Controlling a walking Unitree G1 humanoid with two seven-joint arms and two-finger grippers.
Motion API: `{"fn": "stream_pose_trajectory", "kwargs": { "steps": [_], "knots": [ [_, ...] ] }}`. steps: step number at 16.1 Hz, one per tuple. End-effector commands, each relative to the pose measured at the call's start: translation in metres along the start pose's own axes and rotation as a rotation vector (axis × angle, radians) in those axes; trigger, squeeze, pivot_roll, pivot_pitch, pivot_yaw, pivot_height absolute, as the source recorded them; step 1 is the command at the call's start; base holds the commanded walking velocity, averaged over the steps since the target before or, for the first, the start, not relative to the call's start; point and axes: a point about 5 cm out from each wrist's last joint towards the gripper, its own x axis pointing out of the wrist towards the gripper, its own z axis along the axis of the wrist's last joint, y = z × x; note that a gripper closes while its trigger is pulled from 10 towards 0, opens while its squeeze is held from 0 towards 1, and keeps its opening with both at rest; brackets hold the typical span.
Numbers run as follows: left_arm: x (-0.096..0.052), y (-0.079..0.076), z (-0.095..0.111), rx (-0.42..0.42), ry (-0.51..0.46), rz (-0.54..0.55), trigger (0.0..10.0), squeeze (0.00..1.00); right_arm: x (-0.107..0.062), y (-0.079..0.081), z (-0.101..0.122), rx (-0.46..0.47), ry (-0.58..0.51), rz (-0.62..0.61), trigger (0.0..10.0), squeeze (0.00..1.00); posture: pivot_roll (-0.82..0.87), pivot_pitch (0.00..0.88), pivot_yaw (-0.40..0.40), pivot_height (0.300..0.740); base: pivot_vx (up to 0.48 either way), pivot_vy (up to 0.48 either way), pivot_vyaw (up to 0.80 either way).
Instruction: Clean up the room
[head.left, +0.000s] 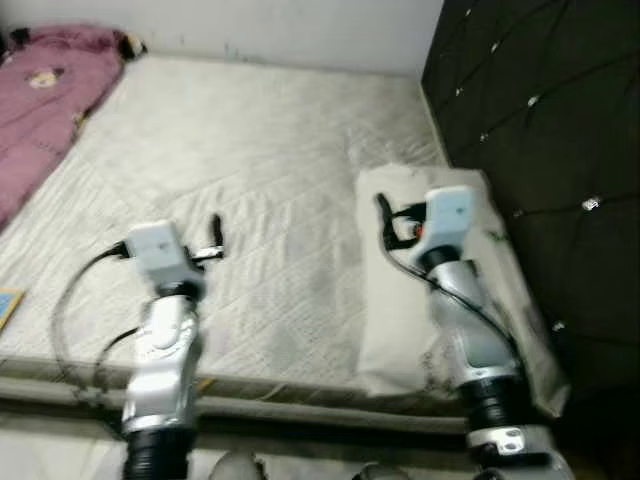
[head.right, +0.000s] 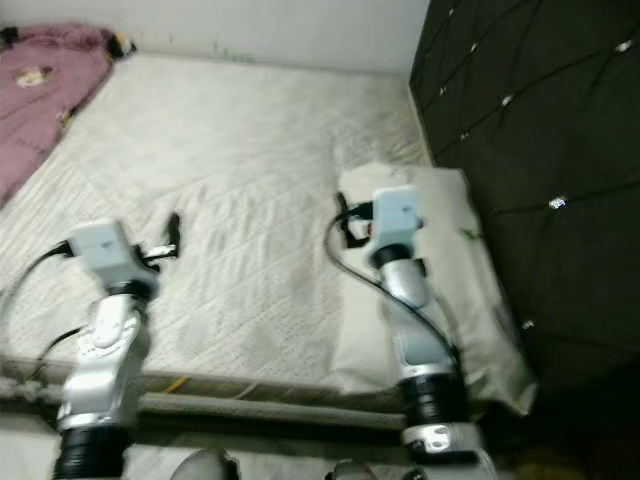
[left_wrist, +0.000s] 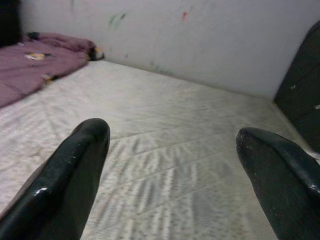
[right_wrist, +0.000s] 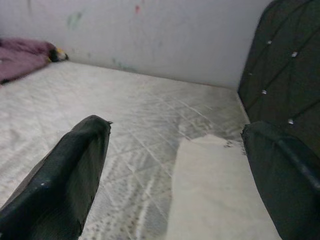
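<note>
Left eye view looks down on a bare quilted mattress (head.left: 250, 190) that spans most of the scene, with a pale wall (head.left: 300, 30) behind it. At the far left, a pink blanket (head.left: 40, 90) with a small printed patch lies bunched over the mattress's back corner, well apart from both arms. A sliver of something blue and yellow (head.left: 8, 305) shows at the left edge; it is too cut off to identify.

Next comes the left gripper (head.left: 217, 235), held above the front left part of the mattress on its silver arm. In the left wrist view its two black fingers (left_wrist: 65, 175) stand far apart with only mattress between them, so the jaws are wide and hold nothing.

Right of centre, a white pillow (head.left: 400, 330) lies lengthwise along the mattress's right side, just beside the dark tufted headboard (head.left: 540, 150). The pillow looks smudged with grey marks near its front end. The right gripper (head.left: 383, 215) hovers over the pillow's back end. In the right wrist view its fingers (right_wrist: 70, 175) are likewise spread wide, with the pillow (right_wrist: 215, 195) and the mattress seen in the gap, and the jaws grip nothing.

At the far right, the headboard's stud buttons catch the light.
</note>
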Motion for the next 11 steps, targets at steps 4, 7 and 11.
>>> {"fn": "stream_pose_trajectory", "kwargs": {
  "steps": [4,7,11],
  "knots": [
    [-0.0005,0.0069,-0.0018,0.007,0.007,0.016,10.0,0.00,0.0015,0.0048,0.0001,0.016,0.003,0.022,10.0,0.00,-0.07,0.000,-0.028,0.740,0.000,0.370,0.00],
    [-0.0002,0.0061,-0.0022,0.006,0.007,0.015,10.0,0.00,0.0017,0.0061,-0.0012,0.010,0.007,0.035,10.0,0.00,-0.06,0.000,-0.030,0.740,0.000,0.376,0.00],
    [-0.0004,0.0051,-0.0013,0.035,0.000,0.016,10.0,0.00,0.0020,0.0078,-0.0080,-0.025,0.049,0.042,10.0,0.00,-0.06,0.000,-0.033,0.740,0.000,0.188,0.00]
  ]
}}
